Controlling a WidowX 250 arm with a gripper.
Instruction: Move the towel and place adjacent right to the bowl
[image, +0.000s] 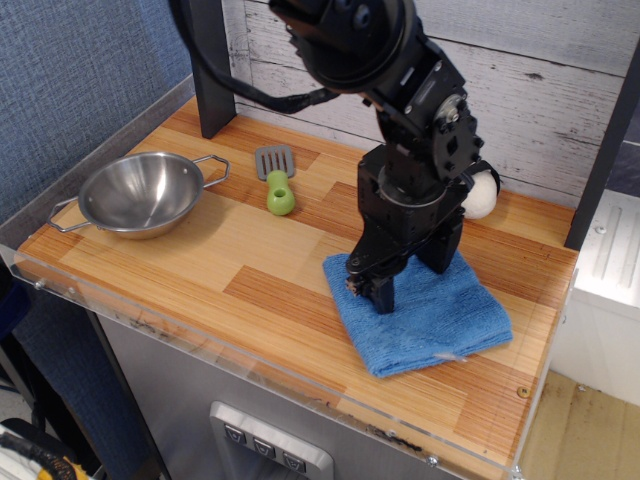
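The blue towel (440, 318) lies flat at the right front of the wooden table, with a small white tag at its front edge. The shiny steel bowl (140, 192) with two wire handles sits at the far left, well apart from the towel. My black gripper (410, 275) is down over the towel's rear-left part, jaws open. One fingertip (381, 293) rests on or just above the cloth near its left edge. The other stands further back over the cloth. The gripper hides part of the towel's rear.
A green-handled grey spatula (277, 185) lies between the bowl and the gripper. A white ball with a black band (483, 197) sits behind the gripper, partly hidden. A black post (210, 70) stands at the back left. A clear rim (250, 368) runs along the table's front edge.
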